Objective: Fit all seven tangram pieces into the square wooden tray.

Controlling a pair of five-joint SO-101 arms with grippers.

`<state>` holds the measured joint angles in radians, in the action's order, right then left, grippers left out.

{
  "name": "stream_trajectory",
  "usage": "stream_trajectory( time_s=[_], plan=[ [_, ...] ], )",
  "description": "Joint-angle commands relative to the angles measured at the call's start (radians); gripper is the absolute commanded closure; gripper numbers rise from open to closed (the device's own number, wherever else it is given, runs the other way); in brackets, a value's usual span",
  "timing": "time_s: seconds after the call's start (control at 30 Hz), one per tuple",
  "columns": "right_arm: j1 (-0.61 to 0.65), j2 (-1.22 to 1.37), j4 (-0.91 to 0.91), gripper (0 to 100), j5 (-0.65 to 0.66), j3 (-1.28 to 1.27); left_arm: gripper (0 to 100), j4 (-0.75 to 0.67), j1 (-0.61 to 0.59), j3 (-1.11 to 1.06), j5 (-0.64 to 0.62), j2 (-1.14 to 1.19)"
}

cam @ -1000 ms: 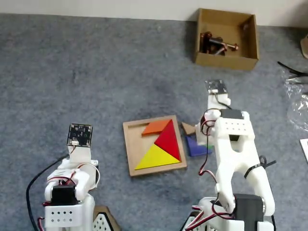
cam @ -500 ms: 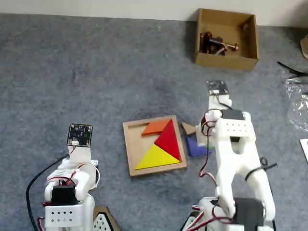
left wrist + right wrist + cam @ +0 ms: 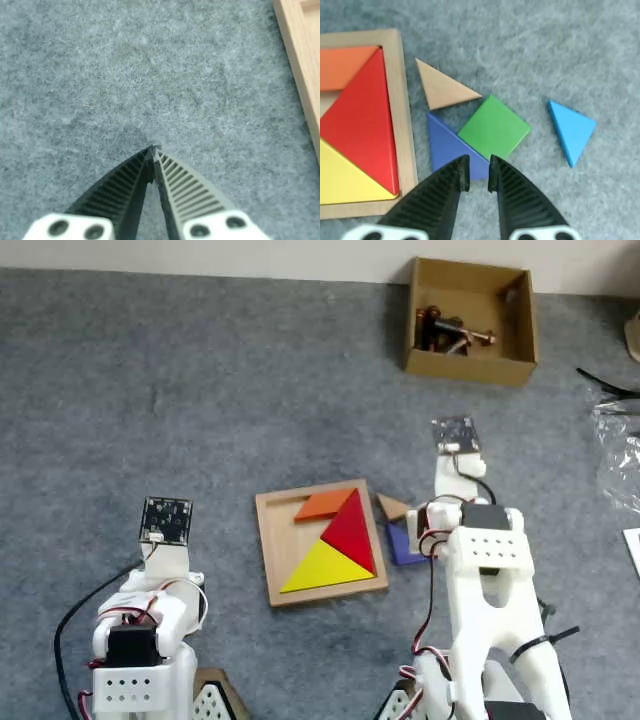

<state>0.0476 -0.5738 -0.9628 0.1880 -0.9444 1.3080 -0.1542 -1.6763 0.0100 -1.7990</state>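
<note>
- The right pincer (image 3: 477, 172) hangs with its tips a narrow gap apart, holding nothing, just above the near corner of the dark blue triangle (image 3: 445, 147).
- That triangle lies flat on the table's grey felt-like covering, just right of the tray (image 3: 402, 100), with its long edge against the green square (image 3: 494, 127).
- It is probably light, stiff and thin, with a smooth painted face. Lying flush on the soft covering, it likely leaves little edge to catch.
- The best hold is probably across two edges near a free corner, away from the square, so the neighbour is not dragged along.
- The bare-wood triangle (image 3: 442, 90) sits just beyond the blue one, touching or nearly touching the square's corner.
- The light blue triangle (image 3: 572, 130) lies alone, well apart on the side of the square away from the tray.
- In the tray, the red triangle (image 3: 360, 115), yellow triangle (image 3: 345, 180) and an orange piece (image 3: 345, 65) sit flat and tight together. Pale bare floor remains on its left half.
- The left pincer (image 3: 152, 150) is pressed together, empty, over bare covering left of the tray.
- A cardboard box (image 3: 470, 310) of odds and ends stands at the far right.
</note>
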Motion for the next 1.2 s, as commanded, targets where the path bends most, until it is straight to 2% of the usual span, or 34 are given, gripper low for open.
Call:
stream_trajectory(
  time_s=[0.0, 0.17, 0.53, 0.67, 0.9, 1.17],
  plan=[
    [0.073, -0.031, 0.030, 93.2, -0.005, 0.012, 99, 0.005, -0.010, -0.021, -0.005, 0.002],
    [0.084, -0.030, 0.030, 93.2, -0.005, 0.010, 99, 0.005, -0.010, -0.021, -0.005, 0.002],
    [-0.027, -0.030, 0.031, 92.9, -0.017, 0.012, 99, 0.005, -0.010, -0.021, -0.005, 0.002],
    [-0.077, -0.028, 0.033, 92.9, -0.149, 0.019, 99, 0.005, -0.010, -0.021, -0.005, 0.002],
    [-0.093, -0.028, 0.033, 92.7, -0.292, 0.019, 99, 0.005, -0.010, -0.021, -0.005, 0.002],
    [-0.087, -0.028, 0.107, 76.4, -0.301, -0.002, 99, 0.005, -0.010, -0.021, -0.005, 0.002]
  ],
)
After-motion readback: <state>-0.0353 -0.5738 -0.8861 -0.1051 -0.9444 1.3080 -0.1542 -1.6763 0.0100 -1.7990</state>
